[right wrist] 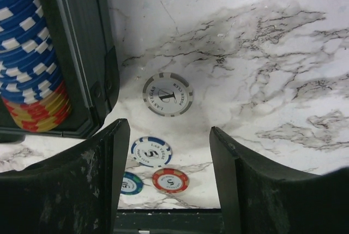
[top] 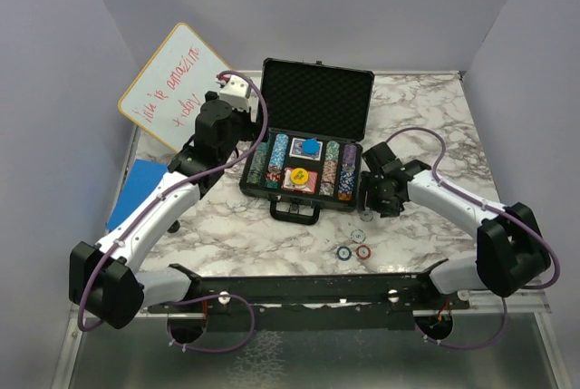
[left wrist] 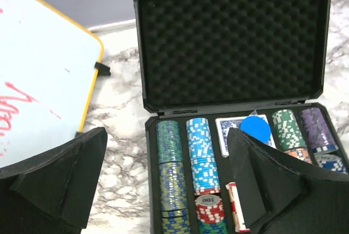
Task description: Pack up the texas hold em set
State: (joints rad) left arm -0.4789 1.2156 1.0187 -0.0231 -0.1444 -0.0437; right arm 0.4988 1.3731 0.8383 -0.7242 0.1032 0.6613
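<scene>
Marble table [top: 254, 235], stray chips [right wrist: 167, 94] just ahead of the right gripper [right wrist: 169, 127], open and empty. Pickup stage I'd say; next needs a careful pinch.

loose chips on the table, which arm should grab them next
Right: the right end effector hangs open directly over the loose chips beside the case; the left end effector sits at the case's opposite side.
</scene>
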